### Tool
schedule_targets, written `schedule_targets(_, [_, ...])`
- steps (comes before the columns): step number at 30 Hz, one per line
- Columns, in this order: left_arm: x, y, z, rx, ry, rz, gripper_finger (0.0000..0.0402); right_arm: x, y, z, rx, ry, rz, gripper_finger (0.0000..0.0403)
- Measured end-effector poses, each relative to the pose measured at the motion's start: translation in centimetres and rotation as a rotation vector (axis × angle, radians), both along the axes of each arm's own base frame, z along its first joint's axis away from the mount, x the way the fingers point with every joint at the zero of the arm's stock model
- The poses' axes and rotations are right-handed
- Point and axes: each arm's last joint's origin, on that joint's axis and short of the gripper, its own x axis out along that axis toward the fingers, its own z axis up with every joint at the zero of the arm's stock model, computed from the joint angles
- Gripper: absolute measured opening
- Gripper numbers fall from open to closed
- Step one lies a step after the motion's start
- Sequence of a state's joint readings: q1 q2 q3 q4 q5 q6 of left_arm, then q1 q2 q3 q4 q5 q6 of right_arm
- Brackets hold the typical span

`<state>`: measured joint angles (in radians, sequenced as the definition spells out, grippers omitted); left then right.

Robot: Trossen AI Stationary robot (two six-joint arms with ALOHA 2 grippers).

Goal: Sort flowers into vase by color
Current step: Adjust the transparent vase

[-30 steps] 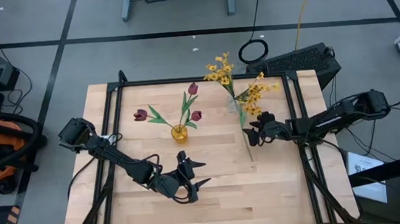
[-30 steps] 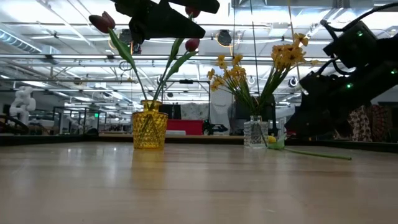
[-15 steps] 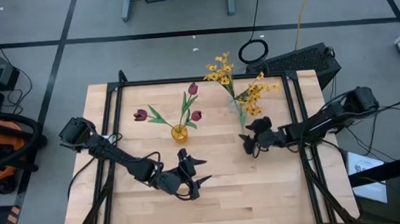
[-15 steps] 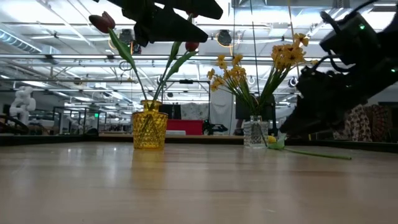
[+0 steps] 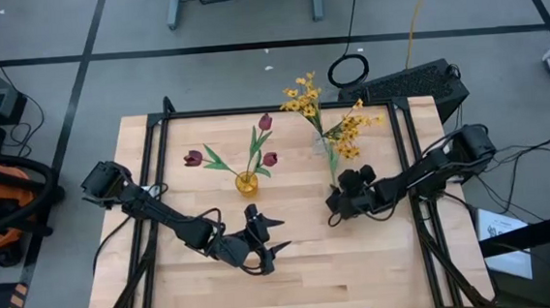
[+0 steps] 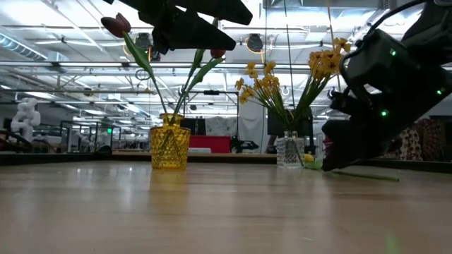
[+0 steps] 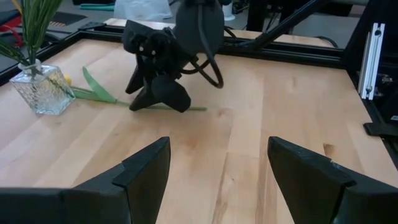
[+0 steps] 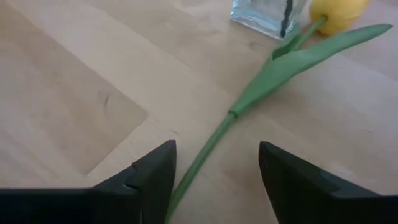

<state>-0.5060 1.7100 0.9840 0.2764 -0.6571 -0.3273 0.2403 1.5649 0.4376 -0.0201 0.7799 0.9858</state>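
A yellow tulip [image 8: 283, 65] lies flat on the table, its head [image 8: 339, 11] beside the clear glass vase [image 5: 325, 147] that holds the yellow sprays [image 5: 302, 96]. Three dark red tulips [image 5: 268, 158] stand in the yellow vase [image 5: 246, 183]. My right gripper [image 8: 216, 183] is open and low over the table, one finger on each side of the tulip's stem [image 8: 198, 160] near its free end, touching nothing that I can see. My left gripper [image 5: 275, 234] is open and hovers above the table's near middle.
Black frame rails [image 5: 421, 192] run along the table's left, right and far edges. Bare wood lies between the two grippers and along the near edge. The two vases stand close together at the table's far middle.
My right gripper has moved toward the table's left and near edge and come down along the lying tulip's stem, ending low over its free end. The tulip and both vases have stayed in place.
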Motion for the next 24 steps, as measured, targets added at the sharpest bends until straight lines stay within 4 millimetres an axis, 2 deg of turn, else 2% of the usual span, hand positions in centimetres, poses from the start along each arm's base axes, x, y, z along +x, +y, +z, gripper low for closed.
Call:
schedule_targets(7, [0.0, 0.0, 0.0, 0.0, 0.001, 0.0, 0.0276, 0.2, 0.0, -1.3, -0.012, 0.013, -0.05, 0.0179])
schedule_targets(11, [0.0, 0.0, 0.0, -0.001, 0.0, 0.0, 0.0276, 0.2, 0.0, -1.8, -0.01, 0.015, -0.072, 0.0116])
schedule_targets(16, [0.0, 0.0, 0.0, -0.001, 0.001, 0.0, 0.0276, 0.1, 0.1, -1.9, -0.008, 0.022, -0.072, 0.0018])
schedule_targets(24, [0.0, 0.0, 0.0, -0.003, 0.001, 0.001, 0.0276, -0.2, 0.6, -1.7, 0.022, 0.006, -0.067, 0.0003])
